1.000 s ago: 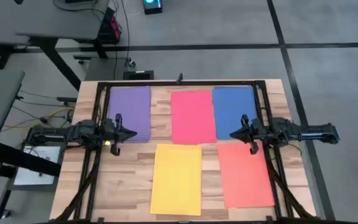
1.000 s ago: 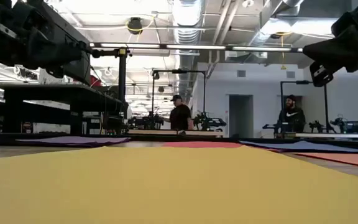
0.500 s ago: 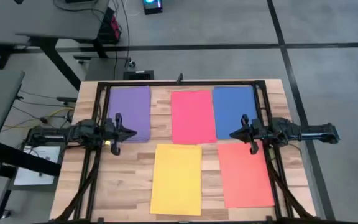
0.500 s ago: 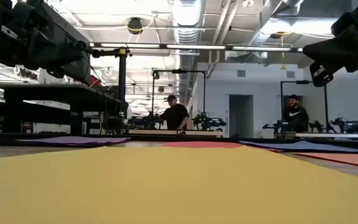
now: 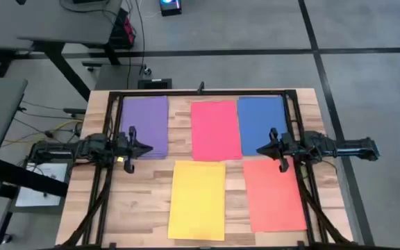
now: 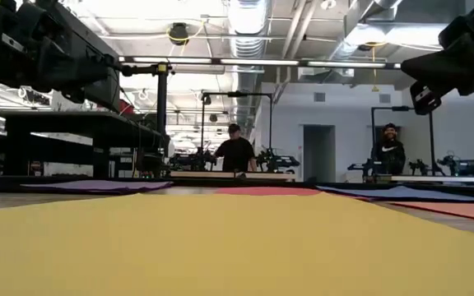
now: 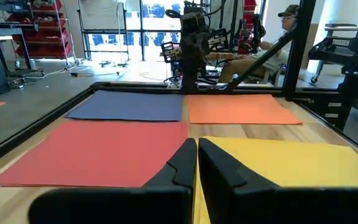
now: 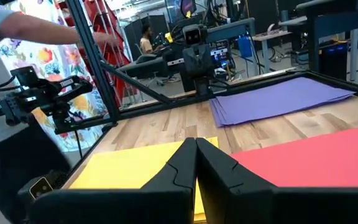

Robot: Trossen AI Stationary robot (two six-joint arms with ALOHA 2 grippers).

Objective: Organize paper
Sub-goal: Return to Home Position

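Left gripper (image 5: pixel 148 148) hangs over the left side of the table (image 5: pixel 151 201), fingers pressed together on nothing, its tip above the front edge of the purple paper (image 5: pixel 146 121). On the other side the right gripper (image 5: pixel 259 150) mirrors it, fingers likewise closed and empty, tip above the front edge of the blue paper (image 5: pixel 262 121). Five piles lie flat: purple, red paper (image 5: pixel 216 130) and blue across the back row, yellow paper (image 5: pixel 197 200) and orange paper (image 5: pixel 274 195) in the front row.
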